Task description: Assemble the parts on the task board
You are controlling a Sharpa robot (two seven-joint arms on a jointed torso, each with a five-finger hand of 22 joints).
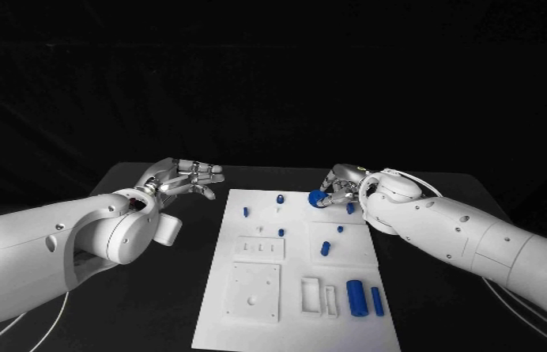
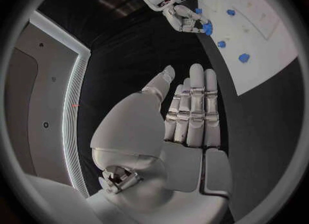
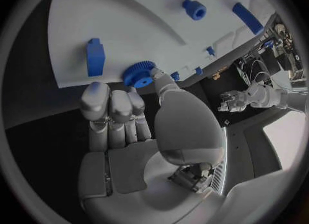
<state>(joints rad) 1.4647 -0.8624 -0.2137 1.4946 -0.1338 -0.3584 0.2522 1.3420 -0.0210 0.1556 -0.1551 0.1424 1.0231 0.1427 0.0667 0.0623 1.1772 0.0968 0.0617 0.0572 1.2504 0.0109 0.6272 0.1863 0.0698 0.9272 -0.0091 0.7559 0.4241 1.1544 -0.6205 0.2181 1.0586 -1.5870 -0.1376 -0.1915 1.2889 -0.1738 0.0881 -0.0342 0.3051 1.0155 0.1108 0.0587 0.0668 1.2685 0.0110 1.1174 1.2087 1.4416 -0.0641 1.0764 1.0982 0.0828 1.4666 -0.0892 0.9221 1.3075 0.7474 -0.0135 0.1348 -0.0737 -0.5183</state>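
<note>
The white task board [image 1: 257, 320] lies in the middle of the table with several small blue parts on it. At its far right corner my right hand [image 1: 342, 184] pinches a blue gear [image 1: 318, 198] between thumb and fingers. In the right wrist view the thumb tip [image 3: 156, 75] presses on the gear [image 3: 137, 73] at the board's edge [image 3: 77, 82], next to a blue block [image 3: 95, 56]. My left hand [image 1: 182, 176] hovers left of the board's far end, fingers spread and holding nothing. In the left wrist view its fingers [image 2: 193, 105] are stretched out straight.
Two long blue cylinders [image 1: 356, 297] lie near the board's front right. Small blue pegs [image 1: 279, 199] stand in its far half, and a blue nut [image 3: 193, 9] lies further in. Bare black table [image 1: 149, 304] flanks the board.
</note>
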